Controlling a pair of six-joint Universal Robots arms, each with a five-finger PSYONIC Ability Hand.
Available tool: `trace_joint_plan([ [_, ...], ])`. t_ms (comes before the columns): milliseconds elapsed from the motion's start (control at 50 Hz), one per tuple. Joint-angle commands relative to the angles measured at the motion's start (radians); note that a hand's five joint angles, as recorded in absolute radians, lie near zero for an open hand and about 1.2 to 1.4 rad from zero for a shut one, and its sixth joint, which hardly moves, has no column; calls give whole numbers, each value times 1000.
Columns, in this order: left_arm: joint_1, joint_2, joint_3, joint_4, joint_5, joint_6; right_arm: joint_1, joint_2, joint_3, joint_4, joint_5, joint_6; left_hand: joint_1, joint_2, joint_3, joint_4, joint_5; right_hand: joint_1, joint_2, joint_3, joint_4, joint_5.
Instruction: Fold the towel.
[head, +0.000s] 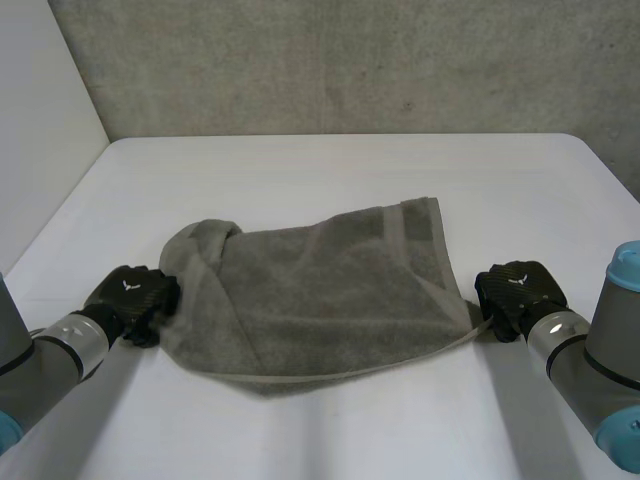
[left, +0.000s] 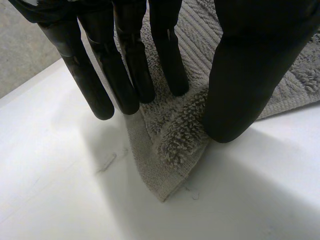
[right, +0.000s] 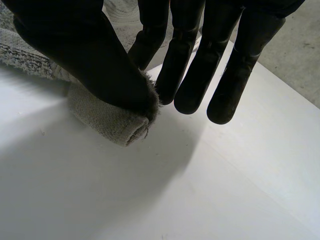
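1. Mid-table, head view: a grey towel (head: 320, 290) lies rumpled on the white table (head: 330, 170), well clear of the concrete wall (head: 350, 60) behind.
2. Its left end is bunched into a rounded hump. Its right end lies flatter, with a hem band showing at the far right corner. The near edge curves in a loose fold line.
3. The left hand (head: 135, 295) sits at the towel's near left edge, touching it; its arm comes in from the near left.
4. Left wrist view: the fingers (left: 132, 70) are held straight, some with their tips on the cloth and the others over bare table. The thumb (left: 235, 100) bears on the same corner. The terry pile is bunched between thumb and fingers, so this reads as a pinch on the towel corner (left: 170, 145). The corner's tip rests on the table.
5. The right hand (head: 515, 290) sits at the towel's near right corner, touching it.
6. Right wrist view: the thumb (right: 90, 65) clamps a rolled bit of towel corner (right: 105, 122) against the nearest finger. The other fingers (right: 190, 75) are straight, just above the table.
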Motion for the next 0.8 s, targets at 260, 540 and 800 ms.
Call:
trace_joint_plan([
  [260,-18,0,2,-1,-4,-7,0,6,-1,0,0,-1,514,508,509,508,659,3,182,182,179,184],
  [540,-16,34,-27,4,-1,-15,2,5,-1,2,0,-1,514,508,509,508,659,3,182,182,179,184],
  [800,-14,22,-52,78,-1,-10,2,5,-1,3,3,-1,233,227,228,227,377,3,182,182,179,184],
])
